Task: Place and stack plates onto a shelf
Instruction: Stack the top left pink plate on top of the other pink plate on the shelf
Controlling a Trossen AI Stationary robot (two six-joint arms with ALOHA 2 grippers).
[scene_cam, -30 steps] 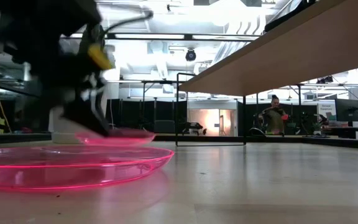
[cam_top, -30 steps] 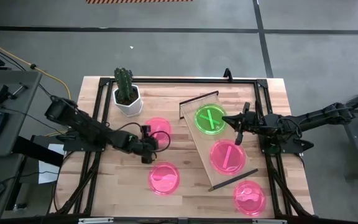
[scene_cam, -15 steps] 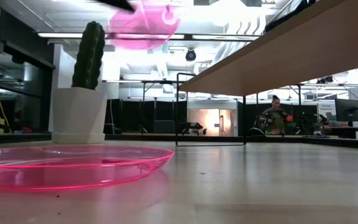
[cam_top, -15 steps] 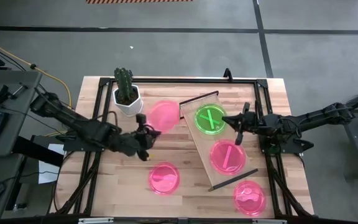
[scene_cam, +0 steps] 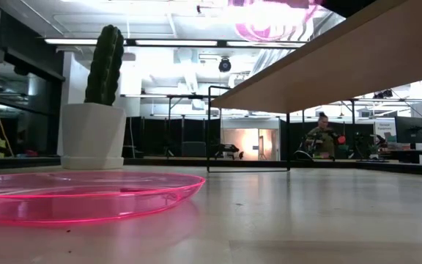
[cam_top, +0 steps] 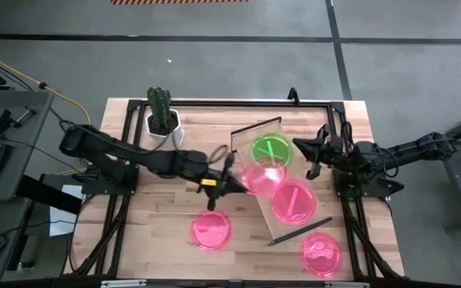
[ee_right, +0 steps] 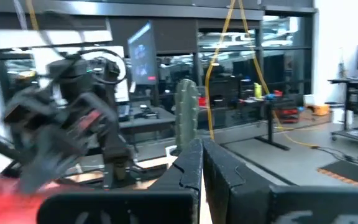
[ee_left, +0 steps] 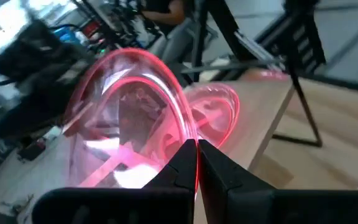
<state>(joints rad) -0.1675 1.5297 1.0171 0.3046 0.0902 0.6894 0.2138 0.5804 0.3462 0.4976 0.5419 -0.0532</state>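
My left gripper [cam_top: 241,185] reaches from the table's left and is shut on a neon pink plate [cam_top: 264,176], held in the air over the shelf [cam_top: 256,194]. The shelf is a light-wood plank lying aslant. On it rest a green plate [cam_top: 271,148] toward the far end and a pink plate [cam_top: 293,201] toward the near end. The held plate hovers over the gap between them and shows high up in the low view [scene_cam: 273,16]. Two more pink plates [cam_top: 211,230] [cam_top: 321,253] lie flat on the table. My right gripper [cam_top: 301,147] is shut and waits at the shelf's right side. My left gripper [ee_left: 196,149] pinches the pink plate's rim [ee_left: 188,127] between its two fingers, on the edge nearest the arm. The fingers come roughly level from the table's left. The plate [ee_left: 135,118] is lifted clear and tilted, reaching out ahead of the fingers over the shelf.
A cactus in a white pot [cam_top: 164,122] stands at the far left of the table and also shows in the low view [scene_cam: 101,103]. A black metal frame [cam_top: 310,102] runs round the tabletop. A person [scene_cam: 323,136] stands far off in the room.
My left gripper has lifted the pink plate off the table near the cactus and carried it up and toward the table's right. The plate is now over the shelf between the green and pink plates. My right gripper has drawn back a little toward the far-right.
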